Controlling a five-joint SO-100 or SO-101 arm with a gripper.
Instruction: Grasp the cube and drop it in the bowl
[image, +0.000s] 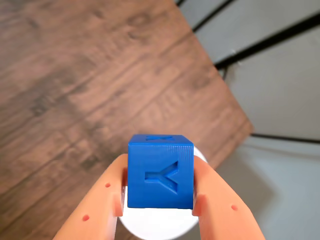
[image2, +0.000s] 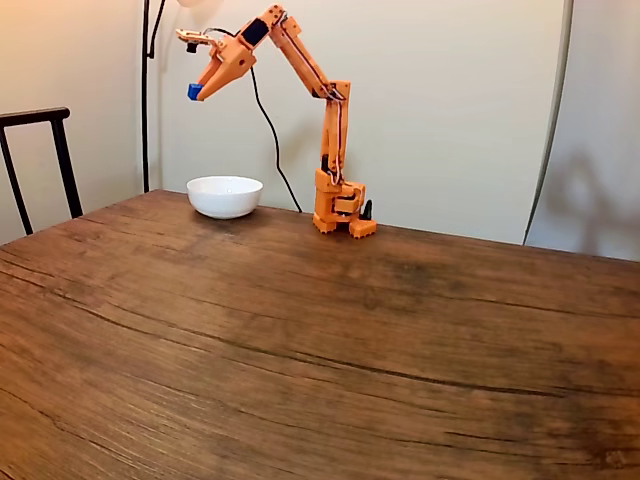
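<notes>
A small bright-blue cube (image: 160, 172) with an embossed Y on its near face sits clamped between the two orange fingers of my gripper (image: 159, 197). In the fixed view the gripper (image2: 197, 92) hangs high in the air, shut on the cube (image2: 194, 91). The white bowl (image2: 225, 195) rests on the table far below, a little to the right of the cube in that view. In the wrist view part of the bowl (image: 155, 225) shows white beneath the cube, mostly hidden by it and the fingers.
The wooden table (image2: 320, 340) stretches wide toward the camera. My arm's orange base (image2: 340, 210) stands right of the bowl near the far edge. A dark chair (image2: 40, 160) and a lamp pole (image2: 146, 90) stand at the left. Grey floor (image: 280, 100) lies past the table edge.
</notes>
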